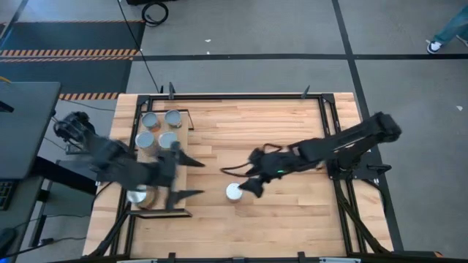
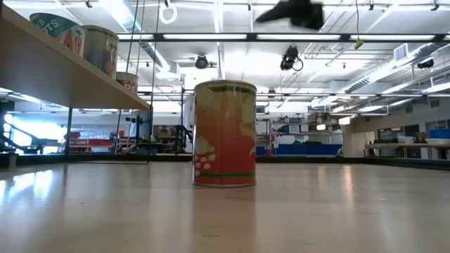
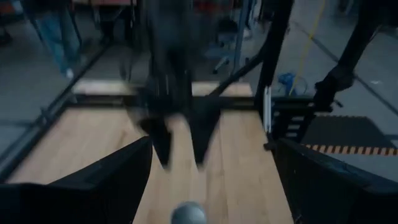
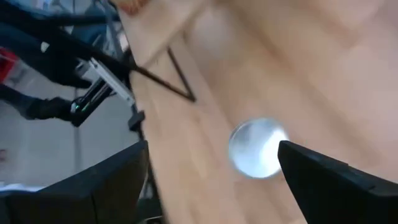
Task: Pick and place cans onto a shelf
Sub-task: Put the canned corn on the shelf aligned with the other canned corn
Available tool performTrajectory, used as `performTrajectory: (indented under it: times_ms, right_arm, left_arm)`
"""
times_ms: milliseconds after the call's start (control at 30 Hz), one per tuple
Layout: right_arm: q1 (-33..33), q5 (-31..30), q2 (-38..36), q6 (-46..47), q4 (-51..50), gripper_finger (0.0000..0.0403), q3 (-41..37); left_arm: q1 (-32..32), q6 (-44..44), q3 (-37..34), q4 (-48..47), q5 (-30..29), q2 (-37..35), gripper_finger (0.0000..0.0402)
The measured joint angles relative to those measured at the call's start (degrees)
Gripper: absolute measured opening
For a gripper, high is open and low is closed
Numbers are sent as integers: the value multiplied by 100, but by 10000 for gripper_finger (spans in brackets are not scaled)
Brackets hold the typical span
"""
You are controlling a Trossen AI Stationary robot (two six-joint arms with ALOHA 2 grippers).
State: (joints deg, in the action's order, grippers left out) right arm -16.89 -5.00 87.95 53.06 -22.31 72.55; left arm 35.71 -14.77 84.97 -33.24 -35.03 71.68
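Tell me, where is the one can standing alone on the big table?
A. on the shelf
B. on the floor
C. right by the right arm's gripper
C: the lone can stands on the tabletop, beside the open right gripper, away from the shelf.

Striped-wood table [image 1: 292,131] with a plywood shelf [image 1: 184,120] at its left side.
One can [image 1: 234,191] stands upright alone on the tabletop, near the middle; four cans [image 1: 159,129] sit clustered at the shelf's far end, and another can [image 1: 139,196] at its near end.
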Motion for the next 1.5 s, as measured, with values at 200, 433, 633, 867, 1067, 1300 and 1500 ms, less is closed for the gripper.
performTrajectory:
  times_ms: [200, 433, 633, 867, 1067, 1300, 1500]
  right_arm:
    - [-661, -1899, -1221, -620, -1070, 364, 0]
    - [-1167, -2856, -1949, -629, -1543, 364, 0]
    - [-1347, -2904, -1943, -335, -1628, 364, 0]
    - [-1421, -2902, -1700, 50, -1775, 363, 0]
    - [-1418, -2902, -1581, 188, -1764, 363, 0]
    - [-1363, -2905, -1581, 252, -1729, 363, 0]
    - [-1365, -2853, -1581, 252, -1703, 363, 0]
  left_arm:
    - [-401, -914, -7, -54, 501, 915, 345]
    - [-909, -1503, -7, -496, 1218, 1636, 346]
    - [-1279, -1233, -7, -1372, 2543, 2247, 346]
    - [-1337, 224, -8, -1733, 2492, 2942, 346]
    - [-1561, 467, -11, -1479, 2742, 3266, 346]
    - [-1805, 527, -9, -1429, 2805, 3440, 346]
    - [-1828, 680, -11, -1343, 2764, 3768, 346]
